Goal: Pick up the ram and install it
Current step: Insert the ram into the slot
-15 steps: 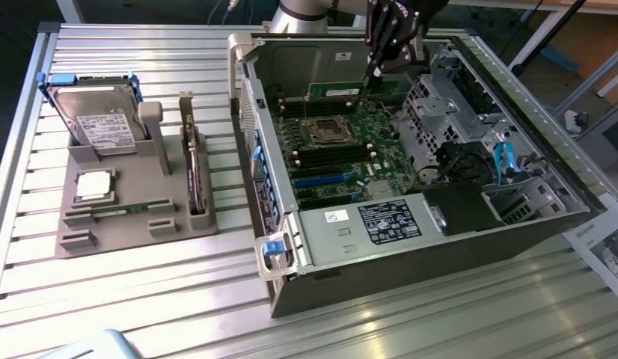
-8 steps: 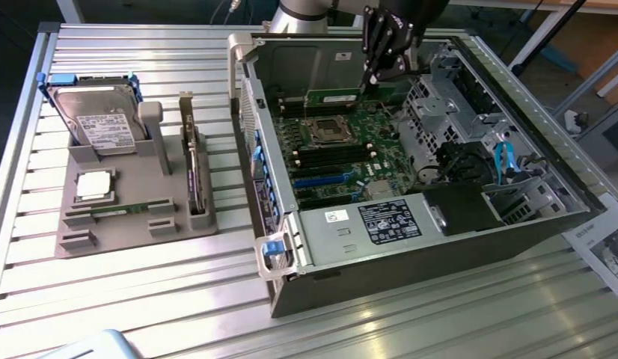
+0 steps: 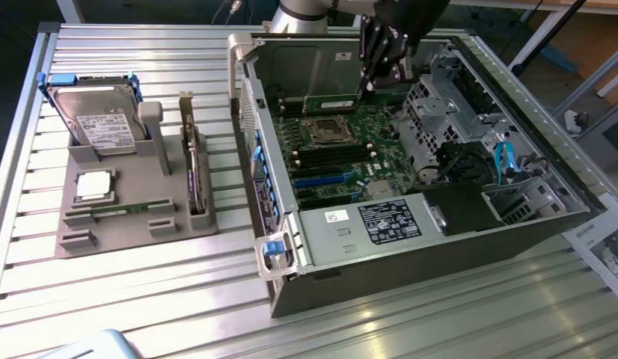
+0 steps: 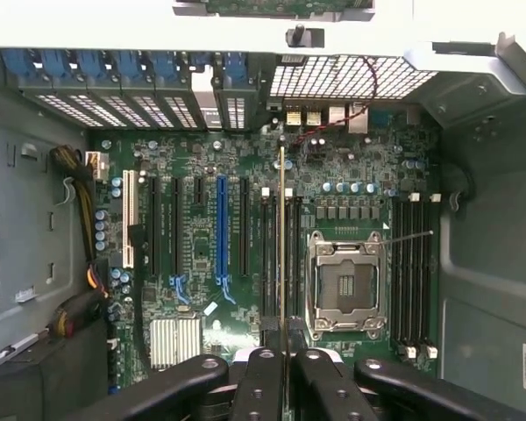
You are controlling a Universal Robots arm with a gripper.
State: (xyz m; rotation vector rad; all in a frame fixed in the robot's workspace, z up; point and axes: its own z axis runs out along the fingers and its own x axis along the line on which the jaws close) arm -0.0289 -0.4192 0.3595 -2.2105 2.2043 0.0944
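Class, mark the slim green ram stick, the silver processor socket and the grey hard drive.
Slim green ram stick [image 4: 282, 246], wrist view, its thin edge.
Silver processor socket [image 4: 344, 285], wrist view, its open centre.
Grey hard drive [image 3: 103, 126], exterior view, its white label.

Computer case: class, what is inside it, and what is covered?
A green motherboard with an empty processor socket; the ram is held above it in the jaws. The jaws cover part of the board.

Over the green motherboard [image 3: 339, 161] the open black tower case [image 3: 409, 277] leaves free room from above; a grey steel drive cage [image 3: 434, 105] and a labelled silver-grey box [image 3: 389, 221] crowd two edges (the black gripper [image 4: 285, 360], clamping the slim green ram stick [image 4: 282, 237], hangs near the case's far edge).
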